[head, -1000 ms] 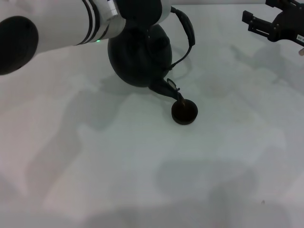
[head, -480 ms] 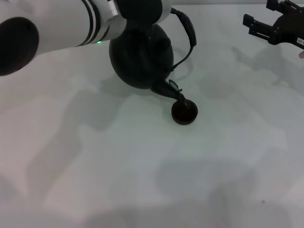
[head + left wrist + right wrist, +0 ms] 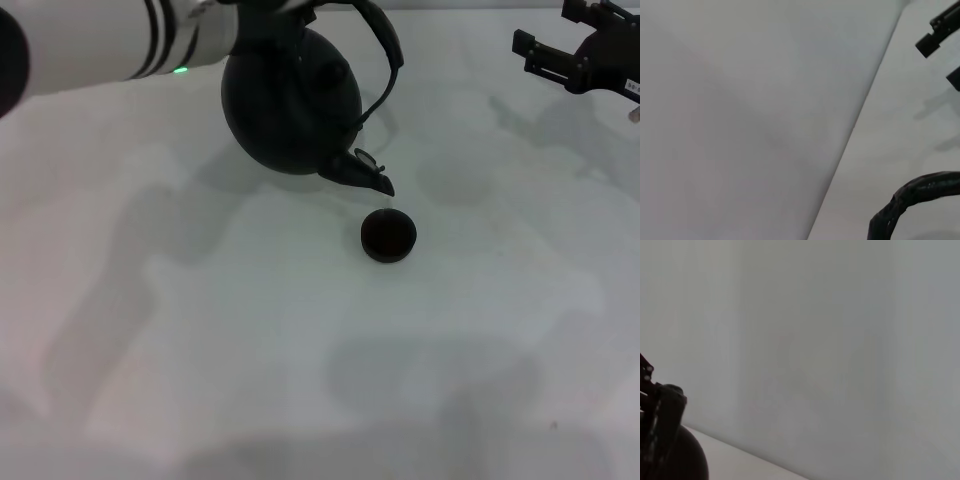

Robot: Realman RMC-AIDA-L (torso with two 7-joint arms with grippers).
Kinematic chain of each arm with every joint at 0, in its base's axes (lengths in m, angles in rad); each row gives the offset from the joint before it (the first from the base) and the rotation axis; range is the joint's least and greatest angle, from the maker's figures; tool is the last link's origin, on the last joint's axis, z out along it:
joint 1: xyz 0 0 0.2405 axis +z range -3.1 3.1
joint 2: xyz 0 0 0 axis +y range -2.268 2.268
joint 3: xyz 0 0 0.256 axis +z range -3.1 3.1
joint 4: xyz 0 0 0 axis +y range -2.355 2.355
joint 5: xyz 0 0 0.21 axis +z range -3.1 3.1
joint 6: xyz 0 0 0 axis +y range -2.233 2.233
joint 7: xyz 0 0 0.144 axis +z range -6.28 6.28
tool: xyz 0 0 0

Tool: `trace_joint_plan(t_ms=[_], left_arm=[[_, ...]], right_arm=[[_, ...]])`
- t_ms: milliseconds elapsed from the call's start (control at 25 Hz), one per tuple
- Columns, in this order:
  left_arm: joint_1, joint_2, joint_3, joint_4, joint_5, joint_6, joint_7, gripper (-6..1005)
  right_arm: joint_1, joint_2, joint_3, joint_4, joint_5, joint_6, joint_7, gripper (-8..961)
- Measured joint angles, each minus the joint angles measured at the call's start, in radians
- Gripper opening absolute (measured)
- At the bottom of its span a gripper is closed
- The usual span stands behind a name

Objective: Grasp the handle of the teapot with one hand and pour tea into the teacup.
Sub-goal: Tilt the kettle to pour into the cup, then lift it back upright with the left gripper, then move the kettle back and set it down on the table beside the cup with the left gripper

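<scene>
Pale table (image 3: 300, 380), blank wall behind. Left gripper (image 3: 300, 8) at top of handle (image 3: 388, 45), fingers hidden; gripping it. Teapot (image 3: 290, 100) hangs below them, spout just short of teacup (image 3: 388, 236). No stream visible; pour likely finished. Right gripper (image 3: 580, 50) parked far off.

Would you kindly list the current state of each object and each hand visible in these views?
Round matte-black teapot: lifted, tilted, spout above and short of the cup.
Thick black arched handle: carried by the left arm; grip closed.
Small round dark handleless teacup: upright on the white table, apart from the spout.
Left hand: at top of handle, fingers hidden.
Right hand: idle at far right, holding nothing.
</scene>
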Motion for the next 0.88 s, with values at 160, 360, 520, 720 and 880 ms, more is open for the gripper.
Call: trace_joint_plan(t_ms=[160,360,520,720,880], left_arm=[[0.028,0.000,-0.058,-0.001,-0.110,0.000,0.080,92],[0.039,0.001,-0.190,-0.028,-0.320,-0.035,0.221,93],[0.040,0.001,-0.325,-0.063,-0.488,-0.129,0.361,93],[0.034,0.004,-0.517,-0.154,-0.689,-0.298,0.531,92],[0.032,0.006,-0.692,-0.259,-0.808,-0.440,0.671,92]], right_arm=[[0.008,0.001,0.000,0.006,0.000,-0.012,0.000,857],[0.018,0.001,-0.001,0.009,-0.001,-0.026,0.000,856],[0.025,0.001,-0.005,0.009,-0.003,-0.033,0.005,856],[0.034,0.001,-0.007,0.009,-0.005,-0.037,0.008,856],[0.038,0.001,-0.009,0.009,-0.007,-0.039,0.013,856]])
